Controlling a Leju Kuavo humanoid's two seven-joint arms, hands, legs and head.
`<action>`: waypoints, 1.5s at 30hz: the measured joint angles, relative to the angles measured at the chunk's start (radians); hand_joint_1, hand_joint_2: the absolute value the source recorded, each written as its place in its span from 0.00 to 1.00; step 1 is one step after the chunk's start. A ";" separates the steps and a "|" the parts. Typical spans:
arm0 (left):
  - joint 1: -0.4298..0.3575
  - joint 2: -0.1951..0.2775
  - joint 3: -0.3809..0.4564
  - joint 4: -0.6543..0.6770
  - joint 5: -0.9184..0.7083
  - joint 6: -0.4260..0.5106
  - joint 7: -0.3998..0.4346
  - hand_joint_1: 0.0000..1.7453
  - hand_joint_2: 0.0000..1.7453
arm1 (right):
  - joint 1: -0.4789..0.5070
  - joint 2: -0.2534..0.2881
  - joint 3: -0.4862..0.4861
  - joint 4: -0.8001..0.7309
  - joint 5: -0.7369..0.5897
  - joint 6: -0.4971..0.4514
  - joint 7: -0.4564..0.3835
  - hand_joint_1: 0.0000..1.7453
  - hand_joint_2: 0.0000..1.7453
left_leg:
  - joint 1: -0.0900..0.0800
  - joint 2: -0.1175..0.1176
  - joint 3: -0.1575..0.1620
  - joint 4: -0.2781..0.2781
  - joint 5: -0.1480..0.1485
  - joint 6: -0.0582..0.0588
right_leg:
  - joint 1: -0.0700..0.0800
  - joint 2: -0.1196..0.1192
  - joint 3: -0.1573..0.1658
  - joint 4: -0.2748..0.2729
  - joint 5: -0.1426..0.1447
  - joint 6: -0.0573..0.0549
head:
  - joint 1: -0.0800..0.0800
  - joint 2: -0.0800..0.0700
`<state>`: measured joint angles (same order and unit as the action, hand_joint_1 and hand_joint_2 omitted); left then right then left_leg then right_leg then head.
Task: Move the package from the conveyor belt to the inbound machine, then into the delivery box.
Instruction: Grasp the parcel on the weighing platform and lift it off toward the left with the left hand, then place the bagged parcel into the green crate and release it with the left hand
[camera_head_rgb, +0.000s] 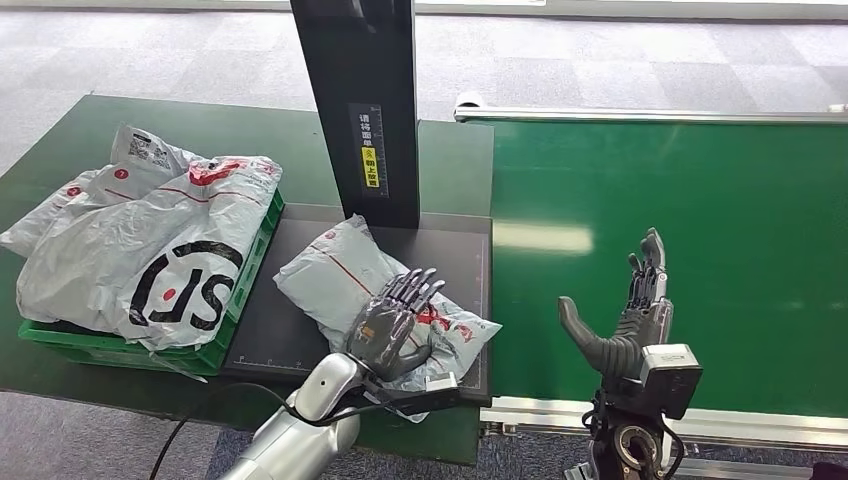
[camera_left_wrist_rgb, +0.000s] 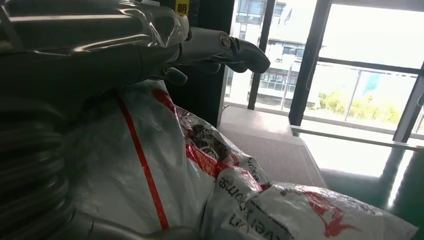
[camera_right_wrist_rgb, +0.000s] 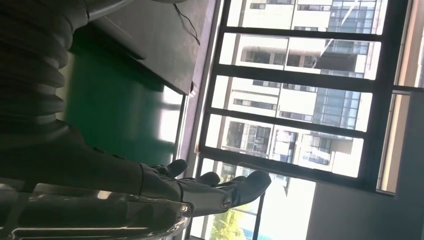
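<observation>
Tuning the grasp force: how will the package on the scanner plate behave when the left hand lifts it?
The package is a wrinkled poly mailer, so it will probably flop and sag. Its glossy film looks slippery under the left hand. It lies flat and lumpy, unlikely to roll.

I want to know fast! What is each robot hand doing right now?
Left hand: lies flat on the package, fingers straight, not gripping it.
Right hand: open, holding nothing, above the green belt.

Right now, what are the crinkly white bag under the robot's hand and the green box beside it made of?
The white and red package under the left hand looks like thin glossy plastic film: it wrinkles and shines. The green crate seems to be hard moulded plastic, judging by its slotted wall.
</observation>
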<state>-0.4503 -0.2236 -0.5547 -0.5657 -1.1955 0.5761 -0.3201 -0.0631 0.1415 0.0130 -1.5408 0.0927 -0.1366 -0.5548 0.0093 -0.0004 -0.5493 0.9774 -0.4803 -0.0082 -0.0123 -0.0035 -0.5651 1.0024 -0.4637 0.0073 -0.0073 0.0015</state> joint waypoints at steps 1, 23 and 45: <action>-0.005 -0.002 -0.005 0.012 -0.003 -0.001 0.002 1.00 1.00 | 0.000 0.001 -0.003 0.000 0.000 0.000 0.000 0.00 1.00 | 0.000 0.000 0.001 0.000 0.000 0.000 | 0.000 0.000 0.001 0.000 0.000 0.000 | 0.000 0.000; 0.136 0.056 0.119 -0.587 0.170 0.118 -0.144 1.00 1.00 | 0.020 0.008 -0.026 -0.002 -0.033 -0.066 -0.024 0.00 1.00 | 0.000 0.001 -0.006 0.000 0.002 0.001 | 0.000 0.001 -0.008 0.000 0.002 0.001 | 0.000 0.000; 0.004 -0.014 0.699 -1.170 0.291 0.119 -0.217 1.00 1.00 | 0.102 0.029 -0.027 -0.065 -0.037 -0.129 -0.051 0.00 1.00 | 0.001 0.001 -0.006 0.000 0.005 0.000 | 0.001 0.001 -0.009 0.000 0.004 -0.001 | 0.000 0.000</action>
<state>-0.4466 -0.2374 0.1446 -1.7356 -0.9043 0.6953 -0.5366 0.0389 0.1705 -0.0145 -1.6060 0.0561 -0.2651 -0.6055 0.0098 0.0008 -0.5555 0.9776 -0.4754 -0.0083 -0.0114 -0.0026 -0.5738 1.0028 -0.4600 0.0066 -0.0074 0.0015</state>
